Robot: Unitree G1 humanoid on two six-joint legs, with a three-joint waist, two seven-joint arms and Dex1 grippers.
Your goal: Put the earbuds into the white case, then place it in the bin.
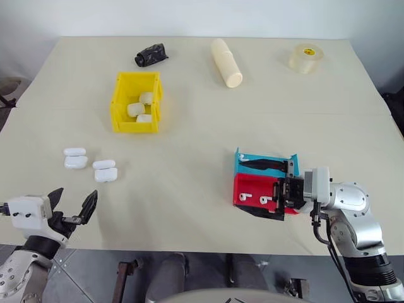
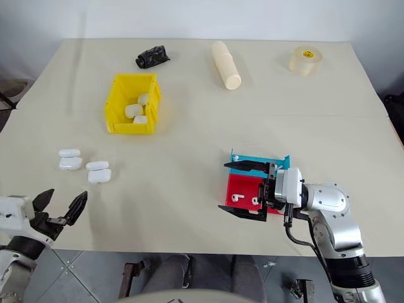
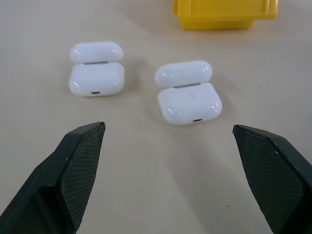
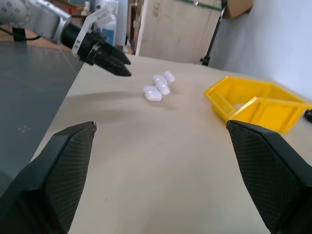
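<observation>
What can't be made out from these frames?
- Small white earbuds in the shallow red tray: head views, too small to count; the open right gripper spans the tray and covers part.
- Shallow blue tray: its contents are hidden by that gripper's upper finger.
- Bright yellow plastic bin: left wrist view, cut off by the edge.
- Open glossy white cases: whether earbuds sit inside; their wells face away.
</observation>
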